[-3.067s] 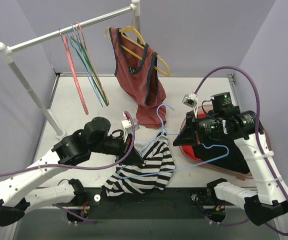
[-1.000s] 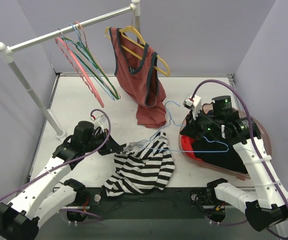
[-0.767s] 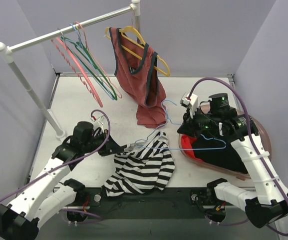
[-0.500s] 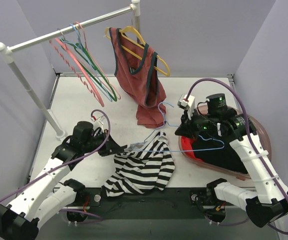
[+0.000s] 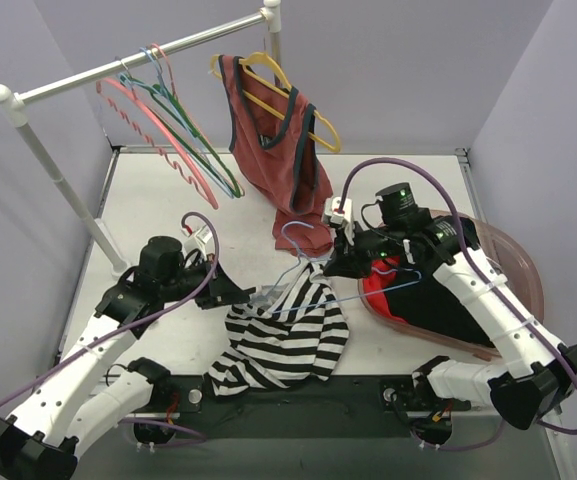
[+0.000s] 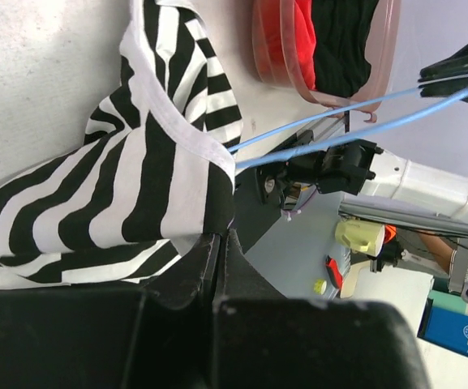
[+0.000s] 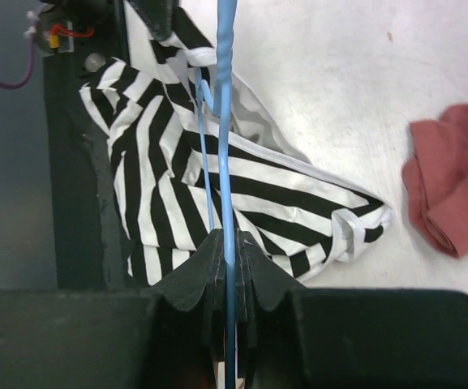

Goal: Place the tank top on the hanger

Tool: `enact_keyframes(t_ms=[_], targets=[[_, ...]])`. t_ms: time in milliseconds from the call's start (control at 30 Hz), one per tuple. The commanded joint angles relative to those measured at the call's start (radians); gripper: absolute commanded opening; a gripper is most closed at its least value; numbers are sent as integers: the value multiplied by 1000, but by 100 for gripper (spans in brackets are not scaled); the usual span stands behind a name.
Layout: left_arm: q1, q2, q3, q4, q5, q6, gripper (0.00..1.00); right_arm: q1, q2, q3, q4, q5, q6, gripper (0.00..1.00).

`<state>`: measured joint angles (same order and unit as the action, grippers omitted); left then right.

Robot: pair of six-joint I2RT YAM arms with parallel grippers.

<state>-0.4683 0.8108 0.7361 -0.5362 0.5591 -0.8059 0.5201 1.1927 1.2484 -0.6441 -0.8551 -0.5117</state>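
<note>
The striped tank top [image 5: 288,338] lies crumpled at the near edge of the table [image 5: 168,200], its white-trimmed edge pinched by the left gripper [image 5: 251,296] at its 10 o'clock, while the right gripper [image 5: 334,268], at its 1 o'clock, clamps the blue hanger [image 7: 225,121] reaching over the fabric.

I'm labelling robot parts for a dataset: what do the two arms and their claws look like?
The left arm and right arm have white links with black joint housings. A purple cable loops along each. The left claw and right claw have matte black, wedge-shaped fingers.
</note>
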Motion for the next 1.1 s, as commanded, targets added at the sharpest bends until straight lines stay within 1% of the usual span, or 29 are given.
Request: enact_keyframes(t_ms=[0,67,133,200,233,267,300,333,367,400,467,533,567,600,667,700,800,867,967,1000,1067], targets=[[7,-15,63,-63,35,49,0,55,27,55,38,-136,-51,0],[7,-4,86,-103,27,97,0,63,30,72,37,-140,-48,0],[8,-2,95,-107,56,103,2,75,34,78,47,-142,-28,0],[8,1,100,-56,119,79,3,83,39,74,92,-163,11,0],[8,1,103,-36,139,70,5,90,41,68,113,-174,71,0],[8,1,117,-4,160,60,8,92,42,60,171,-183,108,0],[7,1,127,7,189,51,12,93,47,51,207,-209,157,0],[7,1,140,10,205,53,23,92,50,46,237,-222,211,0],[8,1,172,7,219,57,28,92,51,37,289,-228,241,0],[7,-1,190,-2,238,76,37,90,56,36,311,-232,266,0],[8,-10,229,-54,254,111,55,86,59,32,355,-242,317,0],[8,-21,301,-114,243,203,61,78,58,22,392,-252,355,0],[8,-25,325,-190,225,241,65,74,54,16,429,-255,387,0],[8,-28,382,-227,205,322,66,67,44,-6,445,-263,400,0],[8,-47,431,-309,154,401,72,61,30,-24,471,-277,418,0],[7,-54,468,-320,135,463,75,60,15,-46,478,-283,423,0],[7,-88,499,-324,102,549,80,54,-21,-81,500,-303,429,0],[7,-105,505,-302,117,588,85,55,-36,-112,512,-315,429,0],[7,-104,491,-300,151,658,86,54,-61,-133,512,-334,424,0],[7,-99,485,-301,182,680,86,54,-70,-136,512,-337,423,0],[7,-79,458,-311,211,697,88,54,-76,-142,515,-343,421,0]])
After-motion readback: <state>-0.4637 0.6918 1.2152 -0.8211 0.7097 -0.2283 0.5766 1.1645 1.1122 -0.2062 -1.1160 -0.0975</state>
